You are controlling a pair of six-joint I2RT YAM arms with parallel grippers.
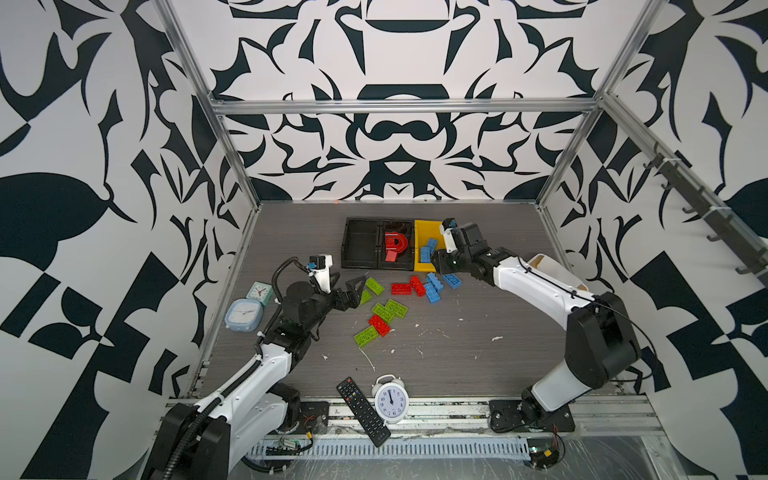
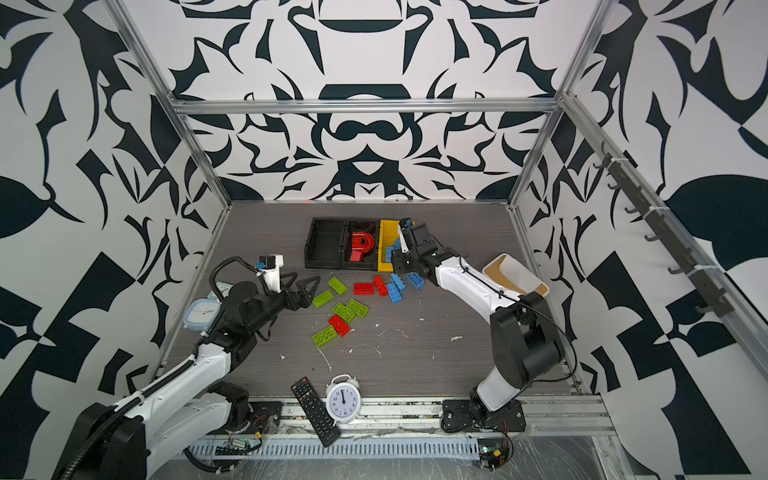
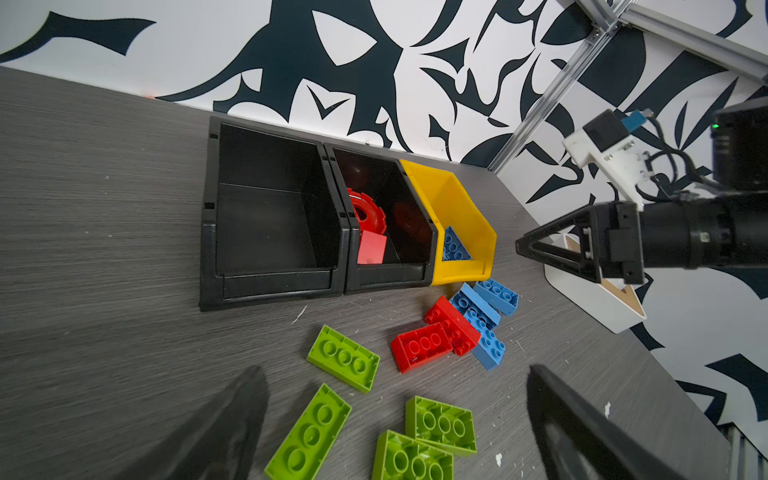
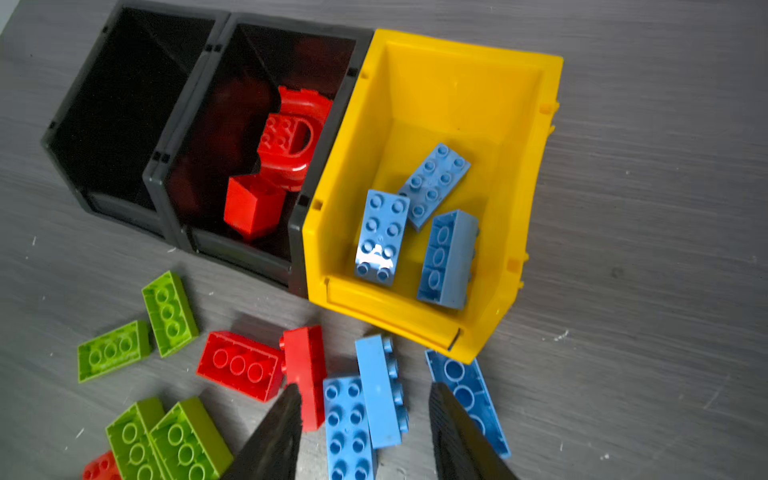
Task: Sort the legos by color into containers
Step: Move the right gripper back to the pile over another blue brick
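Blue bricks (image 1: pixel 434 286) lie loose on the surface (image 1: pixel 478 353) just in front of the yellow bin (image 1: pixel 426 227) in both top views. Red bricks (image 1: pixel 409 286) sit against them, and green bricks (image 1: pixel 390 309) lie nearer the left arm. The right tool (image 1: pixel 437 261) hangs over that bin's front edge, and the left tool (image 1: pixel 347 286) sits beside the green ones. The step in hand looks like fetching the next blue brick.

From the left wrist, the left tool's fingers (image 3: pixel 232 415) stand wide apart and empty above the green bricks. The end black bin (image 3: pixel 266 232) holds nothing, so green would best go there. That arm should wait clear of the blue cluster while the right one works.

From the right wrist, the right tool's fingers (image 4: pixel 286 419) stand apart with nothing between them. Below them, a side-lying brick (image 4: pixel 380 390) touches a studs-up brick (image 4: pixel 347 424). A red one on edge (image 4: pixel 305 374) sits just beside that pair.

The side-lying brick seems the easiest pick. The tool should come straight down and close across its narrow width, so that no finger lands on the neighbour or nudges the red one. It should lift high enough to clear the yellow lip (image 4: pixel 395 316) and let go low, over bare floor behind the three blues already inside.
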